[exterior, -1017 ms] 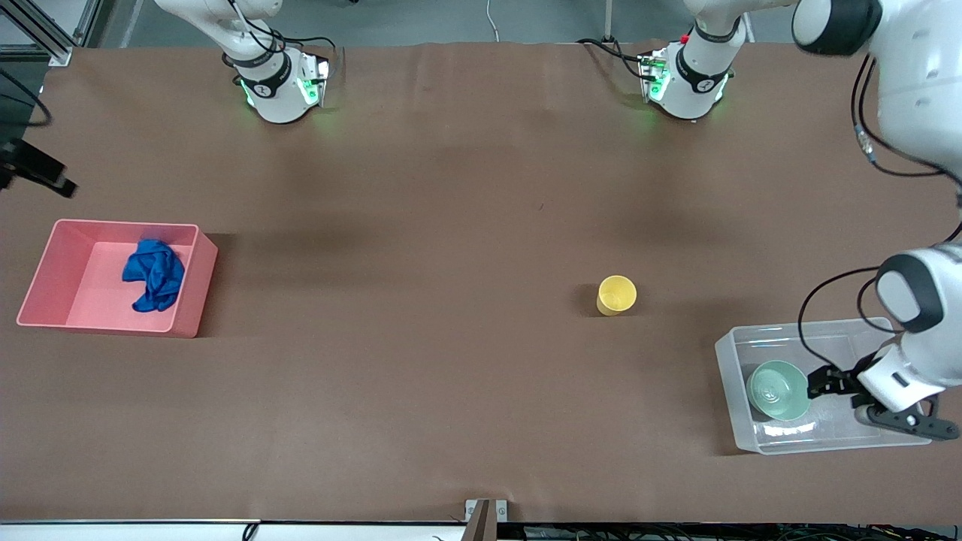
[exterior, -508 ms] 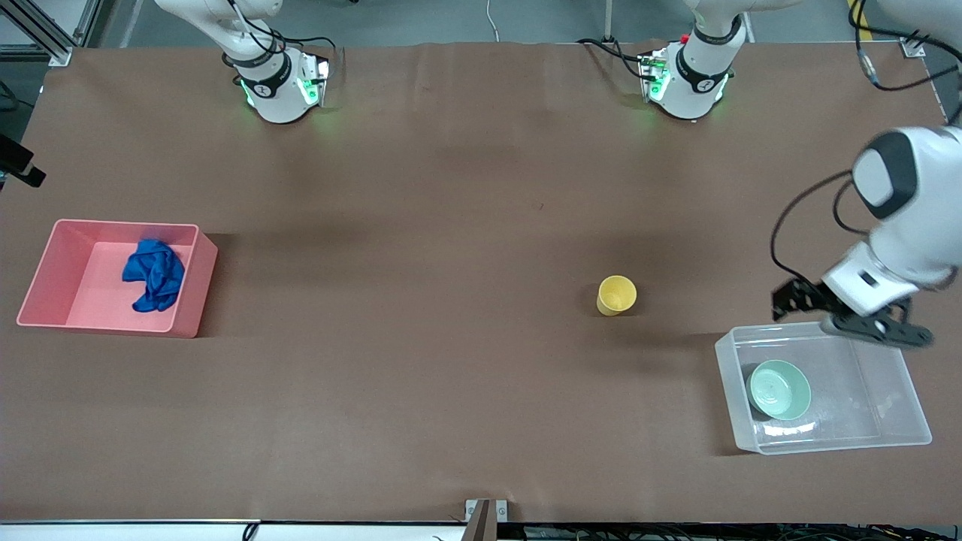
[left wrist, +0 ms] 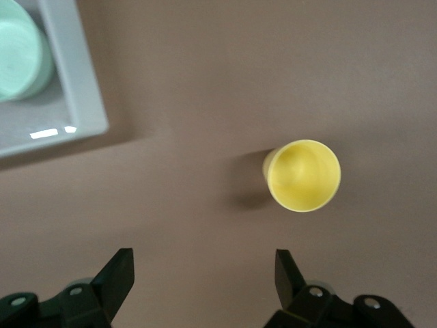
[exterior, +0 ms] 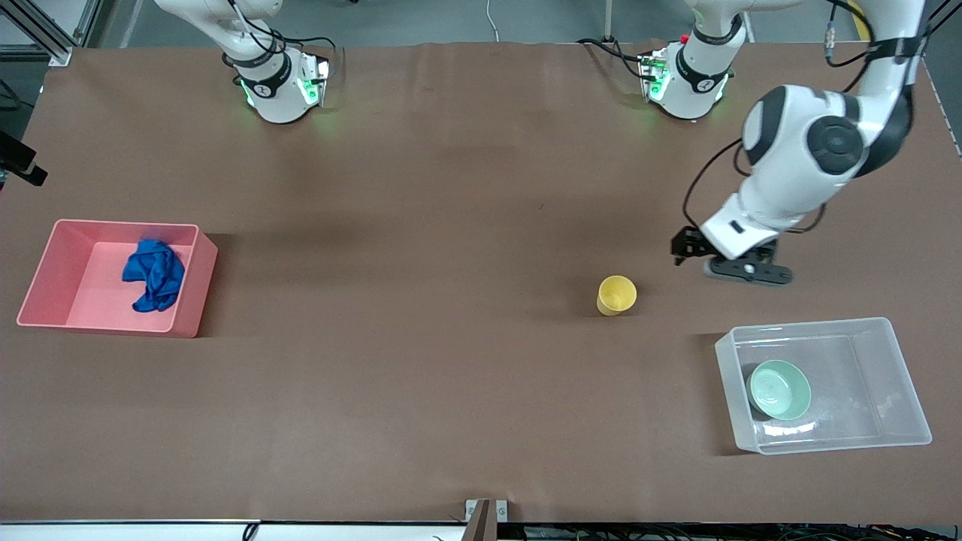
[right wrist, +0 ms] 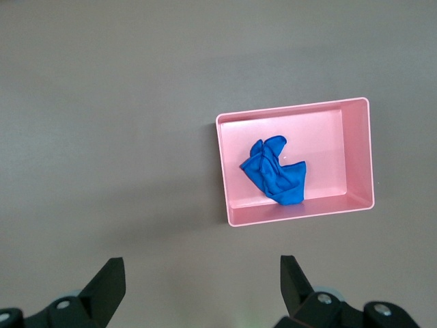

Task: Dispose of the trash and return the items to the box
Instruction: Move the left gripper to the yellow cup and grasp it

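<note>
1. I see a big brown table [exterior: 421, 361] with a soft, flat top. A grey floor shows along the top edge of the front view.
2. My left gripper [exterior: 682, 248] hangs in the air over bare table, near the yellow cup [exterior: 617, 294]. Its fingers are wide open and hold nothing.
3. The cup stands upright on the table, apart from the clear box [exterior: 902, 361].
4. The green bowl [exterior: 780, 389] sits inside the clear box, at the end closest to the cup.
5. The blue rag [exterior: 155, 274] lies crumpled in the pink bin [exterior: 45, 263], at the right arm's end of the table.
6. My right gripper [right wrist: 198, 287] waits high up over the table, fingers wide open and empty.
</note>
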Robot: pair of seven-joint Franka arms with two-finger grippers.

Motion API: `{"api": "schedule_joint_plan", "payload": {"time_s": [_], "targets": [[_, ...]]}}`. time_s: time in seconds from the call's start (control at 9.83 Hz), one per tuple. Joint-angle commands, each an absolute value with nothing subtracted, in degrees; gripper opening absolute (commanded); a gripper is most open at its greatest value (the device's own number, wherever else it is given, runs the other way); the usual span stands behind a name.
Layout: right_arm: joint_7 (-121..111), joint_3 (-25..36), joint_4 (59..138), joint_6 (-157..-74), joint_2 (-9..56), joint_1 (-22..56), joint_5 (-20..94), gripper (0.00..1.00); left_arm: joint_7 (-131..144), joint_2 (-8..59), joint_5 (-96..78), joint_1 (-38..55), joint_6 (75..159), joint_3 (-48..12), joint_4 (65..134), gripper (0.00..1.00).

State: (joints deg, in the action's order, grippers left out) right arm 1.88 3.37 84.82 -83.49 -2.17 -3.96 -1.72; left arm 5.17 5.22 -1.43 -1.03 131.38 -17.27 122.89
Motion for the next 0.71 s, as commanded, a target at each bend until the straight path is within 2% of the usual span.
{"api": "schedule_joint_plan", "payload": {"time_s": [0.0,0.41,0.51,0.61], "targets": [[1.49,3.25,84.11,-82.44,-2.02,-3.87,-2.29,1.00,6.33,13.24,-0.44,-0.71,138.13,-17.84,122.97,0.91],[1.49,3.25,84.11,-82.44,-1.93,-3.87,-2.02,1.00,9.82,23.01,5.16,0.79,143.61,-17.84,119.36,0.88],[1.49,3.25,84.11,-82.44,-2.02,-3.87,-2.02,1.00,11.84,23.90,7.62,1.57,143.87,-17.84,119.36,0.83],[1.58,3.25,84.11,-82.44,-2.02,-3.78,-2.02,1.00,13.52,24.43,8.52,1.93,143.96,-17.84,119.27,0.67]]}}
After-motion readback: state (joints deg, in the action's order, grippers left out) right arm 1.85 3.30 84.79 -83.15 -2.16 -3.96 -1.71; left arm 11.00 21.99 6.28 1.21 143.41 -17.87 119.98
